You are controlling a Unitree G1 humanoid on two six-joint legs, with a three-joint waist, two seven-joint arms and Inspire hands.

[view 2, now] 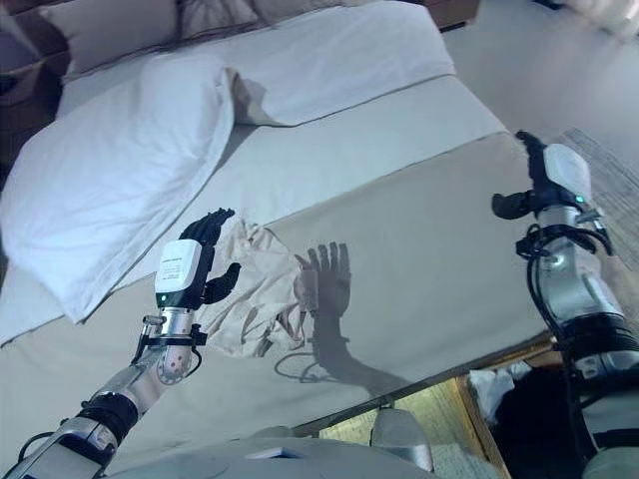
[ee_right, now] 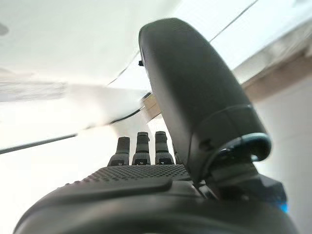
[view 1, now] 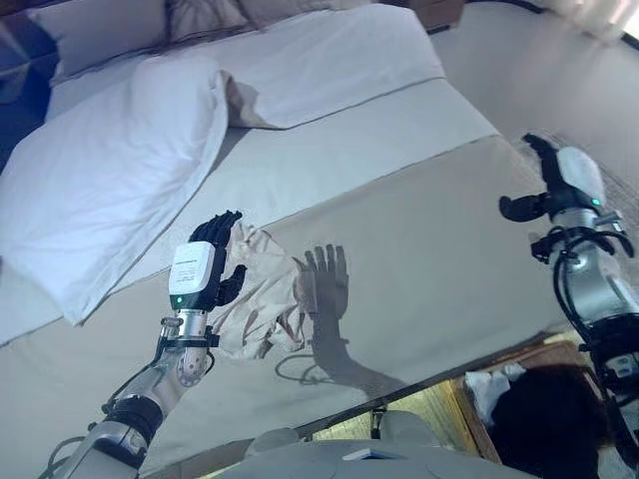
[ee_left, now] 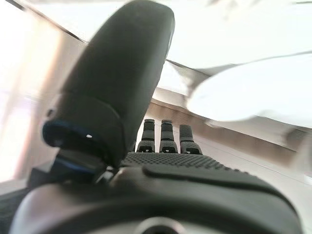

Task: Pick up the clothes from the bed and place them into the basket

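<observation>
Nothing binned yet as far as I can judge. The one garment I can see, a crumpled beige piece of clothing (view 1: 262, 302), lies on the near-left part of the bed (view 1: 429, 239), not lifted.

My left robot hand (view 1: 212, 267) hangs just beside and partly over the garment's left edge, fingers straight and spread, holding nothing (its wrist view shows straight fingers and bedding past them, no cloth in the palm). I can't tell from these views whether it touches the fabric.

My right robot hand (view 1: 552, 190) is well apart, out past the right edge of the bed, also spread and empty.

The basket (view 1: 544, 424) shows near right on the floor, dark, below the bed edge; something white (view 1: 491, 384) sits at its left rim (can't say whether it's clothing or inside the basket).

Left to do: close on the garment, lift, carry right, drop in the basket.

Surface: the bed has a tan cover across the near part and a lighter sheet beyond, smooth, with a big white pillow (view 1: 110, 180) far left and a folded white duvet (view 1: 329, 65) at the far side. Pale floor to the right, wood flooring near.
</observation>
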